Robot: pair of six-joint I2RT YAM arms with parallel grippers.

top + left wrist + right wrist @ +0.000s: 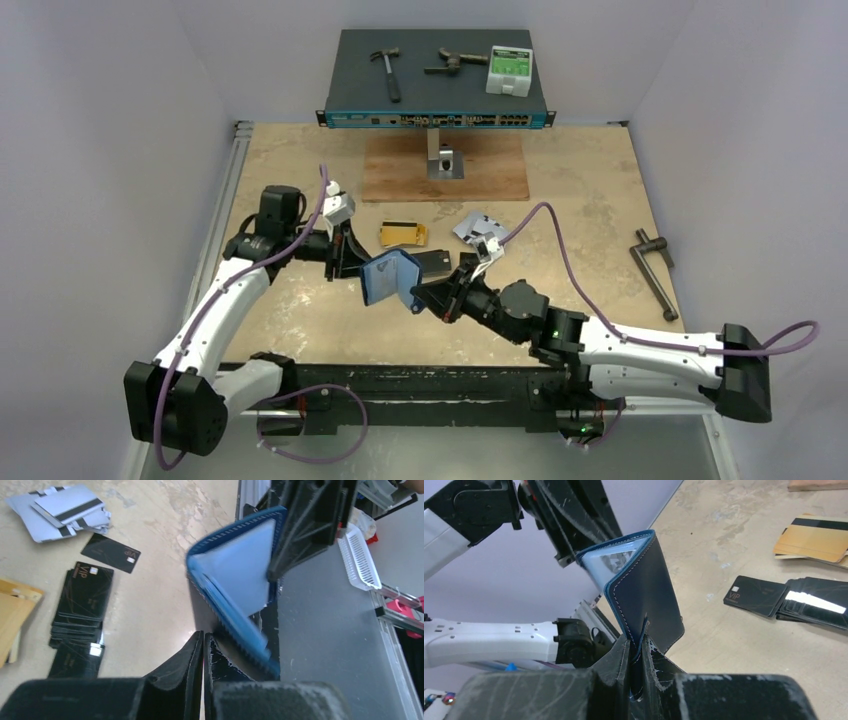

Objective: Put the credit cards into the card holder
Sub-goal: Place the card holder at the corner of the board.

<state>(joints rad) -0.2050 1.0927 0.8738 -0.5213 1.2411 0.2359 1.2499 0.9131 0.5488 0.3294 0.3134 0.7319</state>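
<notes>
Centre of the top view: the card holder hangs half open above the table. The right gripper pinches one flap, and the left gripper pinches the other. The holder looks light and floppy, best gripped at its stitched edge. The credit cards, upper centre, look thin, stiff and slick, so probably take them by an edge.

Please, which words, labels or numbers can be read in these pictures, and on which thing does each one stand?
"VIP": on the top card of the black stack, left wrist view.
"VIP": on the single black card, right wrist view.
Too small to read: the label on the green and white box; the front markings on the network switch.
</notes>
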